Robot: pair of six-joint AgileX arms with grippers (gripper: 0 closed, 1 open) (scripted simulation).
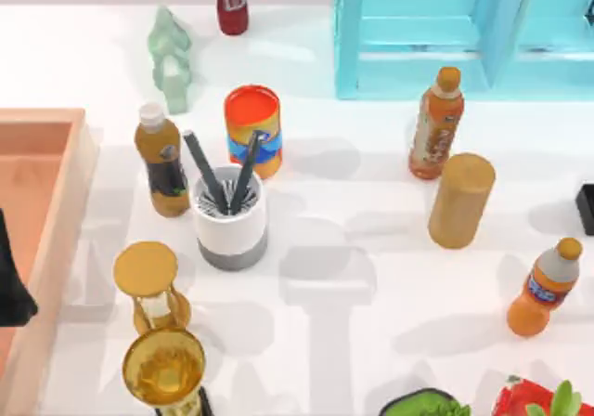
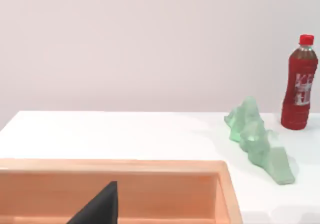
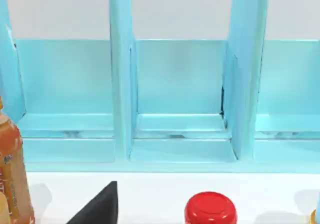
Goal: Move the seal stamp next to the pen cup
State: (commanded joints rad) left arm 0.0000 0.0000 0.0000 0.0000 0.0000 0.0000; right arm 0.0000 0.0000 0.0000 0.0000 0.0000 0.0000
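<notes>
White tabletop, a pale wall behind it, and a light blue rack (image 1: 464, 35) of upright compartments at the far side.

Left gripper (image 2: 100, 208): parked over a wooden tray (image 1: 42, 123) at the table's left edge. Its jaw state cannot be told. Beyond it lie the green carved seal stamp and a dark red bottle (image 2: 299, 84).

Right gripper (image 3: 100, 208): facing the rack; jaw state cannot be told. Something stands on the table close before it, between gripper and rack, with its red cap in sight and its base cut off. An orange bottle (image 3: 12, 179) stands off to one side.

The pen cup (image 1: 230, 223) stands upright left of centre, two dark grey pens (image 1: 206, 170) leaning in its slotted insert. An orange-and-blue can (image 1: 252, 128) is just behind it, a brown bottle (image 1: 162, 165) just beside it, and an hourglass (image 1: 153, 291) near.
</notes>
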